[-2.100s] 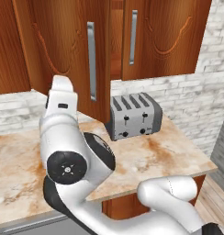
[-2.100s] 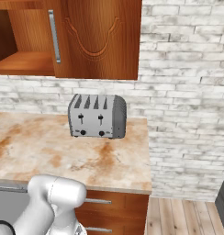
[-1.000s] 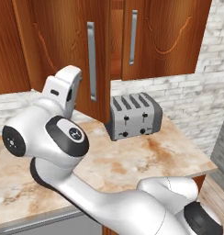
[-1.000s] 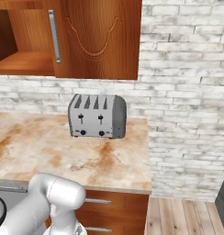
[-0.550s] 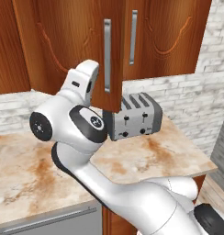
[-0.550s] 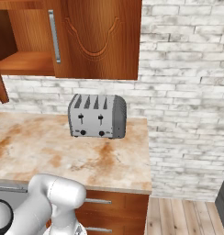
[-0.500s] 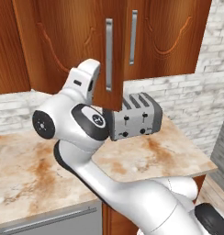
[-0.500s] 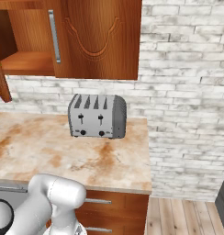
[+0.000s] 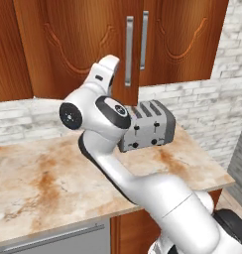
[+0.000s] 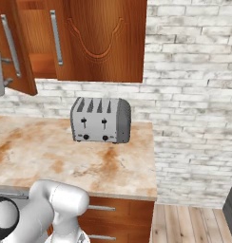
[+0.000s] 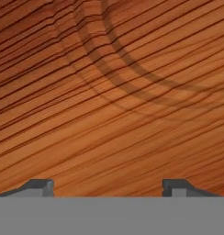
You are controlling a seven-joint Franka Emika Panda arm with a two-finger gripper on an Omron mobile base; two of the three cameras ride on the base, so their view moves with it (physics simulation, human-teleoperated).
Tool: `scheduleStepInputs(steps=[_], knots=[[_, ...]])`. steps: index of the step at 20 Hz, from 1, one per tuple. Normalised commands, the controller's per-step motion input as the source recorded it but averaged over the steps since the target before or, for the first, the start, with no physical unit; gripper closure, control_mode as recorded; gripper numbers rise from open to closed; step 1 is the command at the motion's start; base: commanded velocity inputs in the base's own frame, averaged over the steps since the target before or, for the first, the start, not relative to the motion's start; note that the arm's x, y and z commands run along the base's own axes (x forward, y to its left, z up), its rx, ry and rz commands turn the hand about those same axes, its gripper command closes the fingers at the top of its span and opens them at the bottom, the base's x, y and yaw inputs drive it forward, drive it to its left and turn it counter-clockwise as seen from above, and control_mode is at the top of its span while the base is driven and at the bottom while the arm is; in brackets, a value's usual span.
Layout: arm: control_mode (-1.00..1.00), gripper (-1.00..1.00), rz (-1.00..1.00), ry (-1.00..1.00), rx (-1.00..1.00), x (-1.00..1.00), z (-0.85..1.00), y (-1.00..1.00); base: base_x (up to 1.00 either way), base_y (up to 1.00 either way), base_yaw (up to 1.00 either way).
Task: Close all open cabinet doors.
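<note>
Pincer [image 11: 107, 186] spread wide, gripping nothing, tips facing the carved face of the left cabinet door [image 9: 78, 44], apparently touching, to push it. Door hangs ajar directly ahead; right cabinet door [image 9: 180, 37] beyond looks shut. Toaster [image 9: 145, 126] sits below on counter [image 9: 38, 183].

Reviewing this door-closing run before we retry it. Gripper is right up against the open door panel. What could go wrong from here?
1. The left cabinet door stands ajar, and the gripper faces its bare wood with fingertips spread and nothing held. A flat push could slide across the glossy panel.
2. The contact looks close to the door's handle; a fingertip may catch on it.
3. The toaster sits on the counter below, so a swing could knock it.
</note>
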Motion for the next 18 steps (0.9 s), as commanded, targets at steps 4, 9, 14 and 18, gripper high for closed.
scheduleStepInputs(steps=[4, 9, 14, 18], knots=[[-1.00, -1.00, 0.04, 0.00, 0.05, 0.94, 0.00, -0.13, 0.00, 0.00, 0.00], [-1.00, -1.00, 0.06, 0.00, 0.06, 0.94, 0.00, -0.06, 0.00, 0.00, 0.00], [-1.00, -1.00, 0.06, 0.00, 0.06, 0.87, 0.00, -0.02, 0.00, 0.00, 0.00], [-1.00, -1.00, 0.05, 0.01, 0.06, 0.75, -0.11, 0.00, 0.00, 0.00, 0.00]])
